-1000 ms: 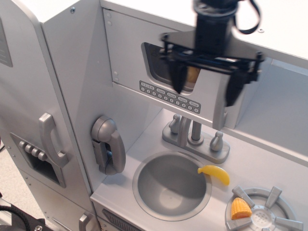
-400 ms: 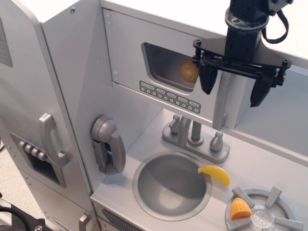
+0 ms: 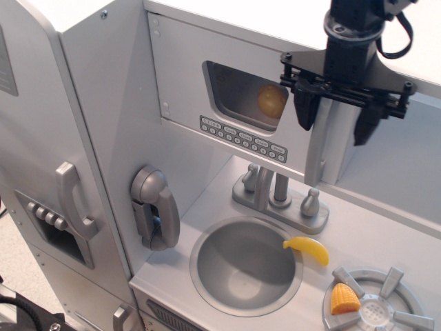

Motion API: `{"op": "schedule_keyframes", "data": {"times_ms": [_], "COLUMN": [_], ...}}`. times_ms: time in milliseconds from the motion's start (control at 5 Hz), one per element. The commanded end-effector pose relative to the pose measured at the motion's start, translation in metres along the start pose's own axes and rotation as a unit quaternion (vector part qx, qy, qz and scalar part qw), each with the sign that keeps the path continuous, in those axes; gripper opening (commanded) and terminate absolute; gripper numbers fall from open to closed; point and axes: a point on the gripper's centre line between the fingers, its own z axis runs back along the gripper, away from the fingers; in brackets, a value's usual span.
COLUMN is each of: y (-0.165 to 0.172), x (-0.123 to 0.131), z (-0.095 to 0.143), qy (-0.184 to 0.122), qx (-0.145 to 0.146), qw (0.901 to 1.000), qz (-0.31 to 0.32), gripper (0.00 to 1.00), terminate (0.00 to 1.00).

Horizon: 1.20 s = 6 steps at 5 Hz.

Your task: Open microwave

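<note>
The microwave (image 3: 200,76) is the silver-grey compartment at the top of the toy kitchen. Its door is shut and has a dark rounded window (image 3: 241,93) with a yellow ball behind it and a row of small grey buttons (image 3: 242,138). The vertical grey bar handle (image 3: 318,141) runs down the door's right edge. My black gripper (image 3: 335,123) hangs open at the top right. Its two fingers straddle the upper part of the handle, one on each side, without gripping it.
Below are a grey faucet (image 3: 279,196), a round sink (image 3: 246,265), a yellow banana (image 3: 307,249) on the sink's rim and a corn piece (image 3: 344,299) on the burner. A toy phone (image 3: 155,207) hangs on the left wall. The tall fridge door (image 3: 48,172) stands far left.
My gripper has moved right, from in front of the window to the door's handle. In the last stretch its fingers closed in a little around the handle. The door has not moved.
</note>
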Motion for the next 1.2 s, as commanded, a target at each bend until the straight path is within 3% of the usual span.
{"op": "schedule_keyframes", "data": {"times_ms": [0, 400, 600, 800, 1000], "y": [0.008, 0.021, 0.029, 0.035, 0.034], "x": [-0.005, -0.037, -0.053, -0.066, -0.083], "z": [0.017, 0.028, 0.035, 0.049, 0.066], "qy": [-0.039, -0.033, -0.025, 0.038, 0.102], "qx": [-0.035, -0.037, -0.022, 0.008, 0.001], "qw": [0.9982, 0.9987, 0.9994, 0.998, 0.99], "qz": [0.03, 0.007, -0.011, -0.05, -0.098], "gripper": [0.0, 0.0, 0.0, 1.0, 1.0], "terminate": [0.0, 0.0, 0.0, 0.0, 0.0]}}
